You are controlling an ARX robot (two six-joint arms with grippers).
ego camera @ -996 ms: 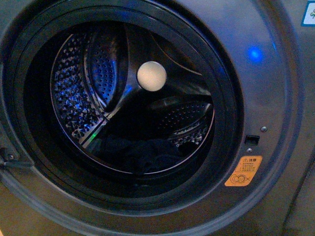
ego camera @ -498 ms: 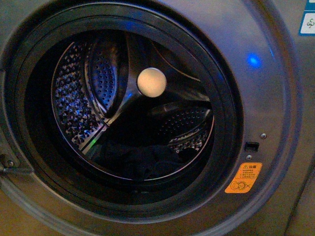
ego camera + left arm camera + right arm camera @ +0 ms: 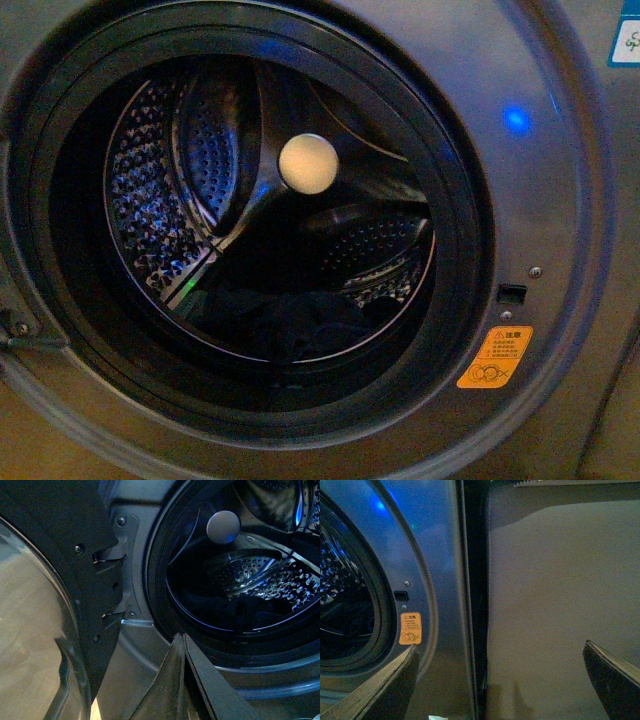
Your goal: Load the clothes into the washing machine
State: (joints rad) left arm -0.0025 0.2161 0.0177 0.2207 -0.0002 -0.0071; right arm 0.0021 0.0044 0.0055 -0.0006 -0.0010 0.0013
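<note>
Front view: crumpled navy clothes (image 3: 300, 325) lie in the washing machine's (image 3: 540, 180) perforated steel drum (image 3: 160, 210).

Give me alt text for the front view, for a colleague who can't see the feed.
A dark navy garment, the clothes, lies crumpled at the bottom of the washing machine drum, seen through the open round porthole. A cream disc sits at the drum's centre; a blue light and an orange warning sticker mark the grey front panel. Neither arm is in view.

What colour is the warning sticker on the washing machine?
Orange, with dark print; the sticker shows best in the front view.
</note>
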